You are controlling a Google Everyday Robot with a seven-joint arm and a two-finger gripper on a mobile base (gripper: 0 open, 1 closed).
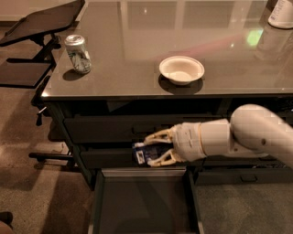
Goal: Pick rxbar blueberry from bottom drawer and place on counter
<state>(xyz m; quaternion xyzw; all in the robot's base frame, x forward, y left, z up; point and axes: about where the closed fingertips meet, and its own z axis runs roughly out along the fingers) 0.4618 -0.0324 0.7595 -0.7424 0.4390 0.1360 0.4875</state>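
My gripper [153, 148] is shut on the rxbar blueberry [143, 152], a small dark blue wrapper with white print. It holds the bar in front of the middle drawer face, above the back edge of the open bottom drawer [144, 203]. The drawer's flat dark inside holds nothing I can see. The white arm reaches in from the right. The counter [137, 41] lies above, glossy grey-brown.
A silver-green soda can [78, 54] stands at the counter's left edge. A white bowl [181, 69] sits mid-counter near the front. A white container [281, 13] is at the far right corner. A black angled stand [41, 23] is to the left on the carpet.
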